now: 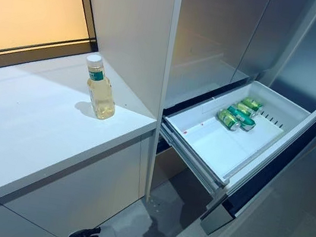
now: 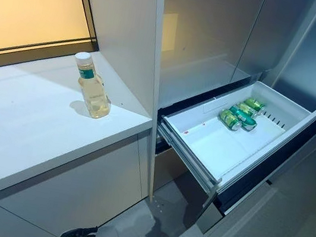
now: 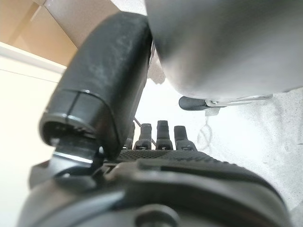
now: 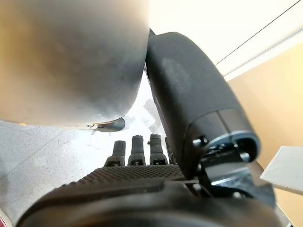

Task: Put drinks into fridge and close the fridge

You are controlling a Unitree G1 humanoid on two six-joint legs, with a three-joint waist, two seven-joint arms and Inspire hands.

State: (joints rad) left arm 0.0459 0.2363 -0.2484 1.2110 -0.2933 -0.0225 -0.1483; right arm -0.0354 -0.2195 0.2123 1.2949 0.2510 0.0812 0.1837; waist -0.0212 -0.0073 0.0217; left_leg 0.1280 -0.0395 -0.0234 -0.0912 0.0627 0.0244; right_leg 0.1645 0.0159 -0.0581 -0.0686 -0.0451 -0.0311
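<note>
1. We found the bottle (image 1: 100,89) standing upright on the white counter (image 1: 18,126), left of the fridge, its long axis vertical.
2. We saw four green cans (image 1: 240,113) lying on their sides at the rear of the open fridge drawer (image 1: 225,147), to the right.
3. Our left hand (image 3: 156,142) hung low with fingers straight, holding nothing; we judged it the nearer to the bottle, which stood above and ahead.
4. Our right hand (image 4: 137,151) likewise hung slack and empty.
</note>
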